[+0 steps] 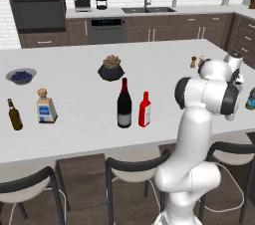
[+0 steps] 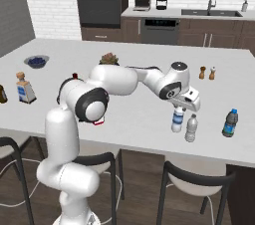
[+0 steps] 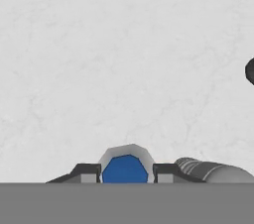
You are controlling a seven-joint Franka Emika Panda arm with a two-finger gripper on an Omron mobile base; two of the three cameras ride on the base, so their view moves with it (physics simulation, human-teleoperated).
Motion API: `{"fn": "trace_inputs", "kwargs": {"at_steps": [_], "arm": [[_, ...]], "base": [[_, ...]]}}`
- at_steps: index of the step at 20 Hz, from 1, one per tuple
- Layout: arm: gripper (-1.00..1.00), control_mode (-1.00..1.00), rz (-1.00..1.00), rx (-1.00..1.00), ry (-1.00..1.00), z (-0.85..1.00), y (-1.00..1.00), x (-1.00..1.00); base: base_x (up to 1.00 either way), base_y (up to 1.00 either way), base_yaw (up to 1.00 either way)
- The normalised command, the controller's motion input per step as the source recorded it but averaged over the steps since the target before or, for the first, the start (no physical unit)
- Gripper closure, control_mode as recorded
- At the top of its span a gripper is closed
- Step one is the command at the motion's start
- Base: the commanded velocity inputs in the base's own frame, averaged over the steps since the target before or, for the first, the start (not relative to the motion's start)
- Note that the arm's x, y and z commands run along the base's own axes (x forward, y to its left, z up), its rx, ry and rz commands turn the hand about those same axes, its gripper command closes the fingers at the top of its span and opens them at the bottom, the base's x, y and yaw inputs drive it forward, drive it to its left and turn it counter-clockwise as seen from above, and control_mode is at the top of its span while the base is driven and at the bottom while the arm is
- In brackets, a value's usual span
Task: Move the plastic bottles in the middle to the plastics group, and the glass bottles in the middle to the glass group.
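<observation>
1. Lower middle of the hand view: the gripper [image 3: 125, 172] sits over a blue cap, one dark finger tip [image 3: 87, 172] on each side, clamped on the water bottle [image 2: 178, 119].
2. In the right base view that bottle stands upright on the white counter [image 2: 139, 119], right of centre, under the hand, just beside a second clear bottle [image 2: 191, 128].
3. Further right, the dark blue-green bottle [image 2: 229, 123] stands apart near the frame edge.
4. Left base view, centre: the wine bottle [image 1: 124, 103] and red bottle [image 1: 145, 109] stand side by side, upright.
5. Left edge: the brown beer bottle [image 1: 14, 115] and the square bottle [image 1: 46, 106] stand close together.
6. Behind, upper centre, a potted plant [image 1: 111, 67]; upper left, a bowl [image 1: 21, 75].
</observation>
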Motion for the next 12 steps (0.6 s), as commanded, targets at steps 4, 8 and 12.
{"fn": "trace_inputs", "kwargs": {"at_steps": [4,8,12], "arm": [[1.00,-1.00,-0.05,0.00,0.01,0.00,-0.26,0.12],[1.00,-1.00,-0.04,0.00,0.00,0.00,-0.28,0.14],[1.00,-1.00,-0.01,0.00,0.00,-0.14,-0.20,0.02]], "base": [[0.00,0.00,0.00],[0.00,0.00,0.00],[0.00,0.00,0.00]]}}
